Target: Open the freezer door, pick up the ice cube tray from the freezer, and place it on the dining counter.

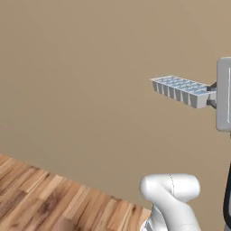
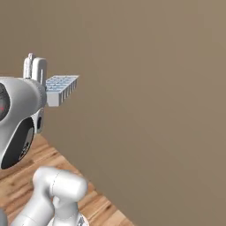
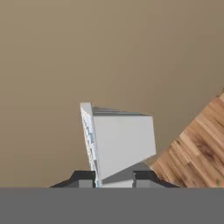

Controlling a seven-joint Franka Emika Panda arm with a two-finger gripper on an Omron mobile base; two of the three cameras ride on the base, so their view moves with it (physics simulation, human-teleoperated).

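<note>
I'm facing a plain tan wall (image 1: 90, 67) that takes up most of both base views, and I'll place everything against it. Below the wall, a wooden plank floor (image 1: 40, 198) runs along its foot; in the hand view the floor shows at the lower right, slanted because the hand is rolled.

My arm's white elbow (image 1: 173, 189) sits low in front of the wall, just above the floor line.

The ice cube tray (image 1: 180, 89) is up in the air in front of the wall, well above the floor, touching nothing but my hand. In the left base view it sticks out level to the left, pockets facing up; in the right base view it sticks out to the right.

The hand (image 3: 114, 180) is clamped on the tray's near end, one dark fingertip on each side of it.
</note>
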